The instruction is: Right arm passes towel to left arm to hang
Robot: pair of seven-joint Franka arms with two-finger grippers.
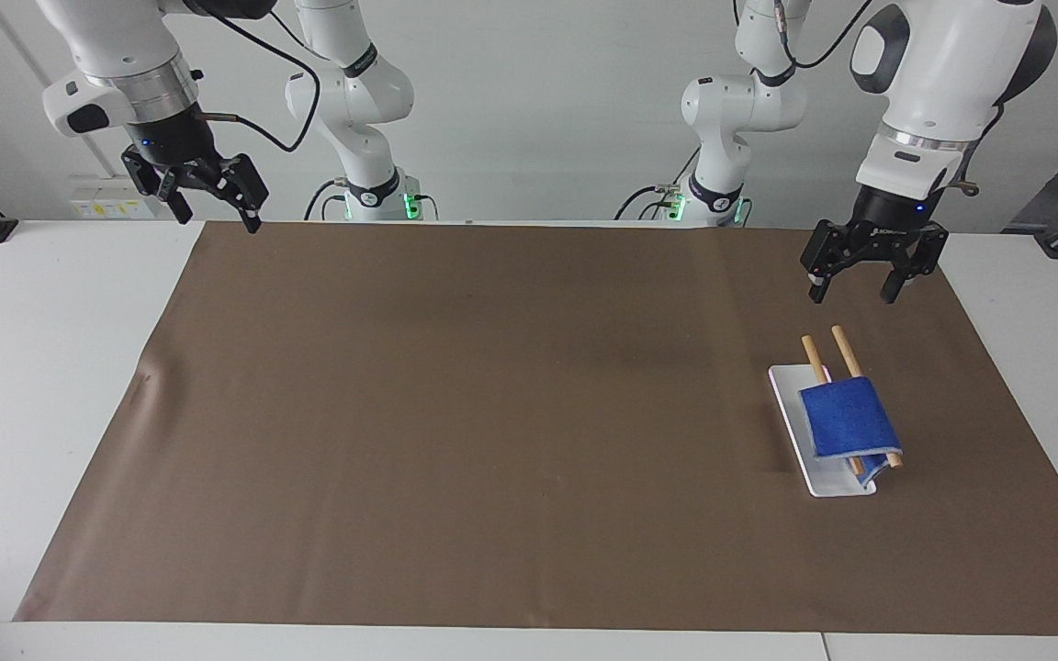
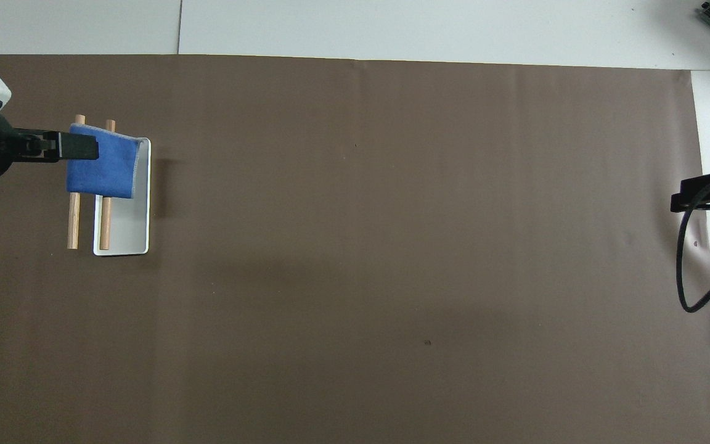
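The royal-blue towel (image 1: 846, 420) hangs folded over two wooden rods (image 1: 843, 349) that lie lengthwise, one along a white tray (image 1: 837, 482) and one beside it, toward the left arm's end of the table. It also shows in the overhead view (image 2: 103, 169), draped over the rods (image 2: 73, 222) and the tray (image 2: 127, 228). My left gripper (image 1: 851, 296) is open and empty, raised over the mat by the rods' ends and apart from the towel; in the overhead view the left gripper (image 2: 65, 148) overlaps the towel's edge. My right gripper (image 1: 221, 223) is open and empty, waiting high over the mat's corner at the right arm's end.
A brown mat (image 1: 492, 413) covers most of the white table (image 1: 33, 367). The right gripper (image 2: 709, 197) and its black cable (image 2: 685, 271) show at the mat's edge in the overhead view.
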